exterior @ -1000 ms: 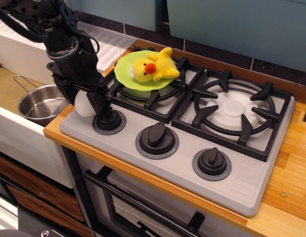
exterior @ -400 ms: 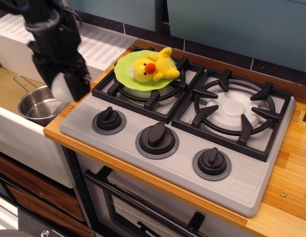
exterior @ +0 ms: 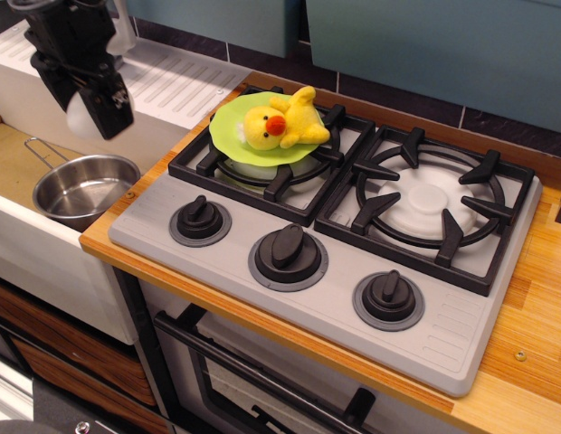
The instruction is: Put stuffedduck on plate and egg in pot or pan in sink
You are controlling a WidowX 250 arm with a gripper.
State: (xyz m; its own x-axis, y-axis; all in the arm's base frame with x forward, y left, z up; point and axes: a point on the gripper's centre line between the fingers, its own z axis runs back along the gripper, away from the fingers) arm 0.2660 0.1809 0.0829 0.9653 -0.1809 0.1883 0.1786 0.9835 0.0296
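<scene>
The yellow stuffedduck [exterior: 280, 122] lies on the lime-green plate [exterior: 237, 137], which rests on the back left burner. My gripper [exterior: 86, 107] is shut on the white egg [exterior: 79, 116] and holds it in the air above the sink, straight above the pot in the picture. The steel pot [exterior: 81, 187] stands on the tan floor of the sink [exterior: 18, 154], against the counter's edge, with its wire handle pointing left. It holds nothing.
The grey stove top [exterior: 353, 298] has two black burner grates and three black knobs [exterior: 288, 250] along its front. The ribbed white drainboard [exterior: 185, 81] lies behind the sink. A wooden counter [exterior: 534, 316] borders the stove on the right.
My gripper lifted the egg from the stove's front left corner and carried it up and left, from beside the left knob to above the sink.
</scene>
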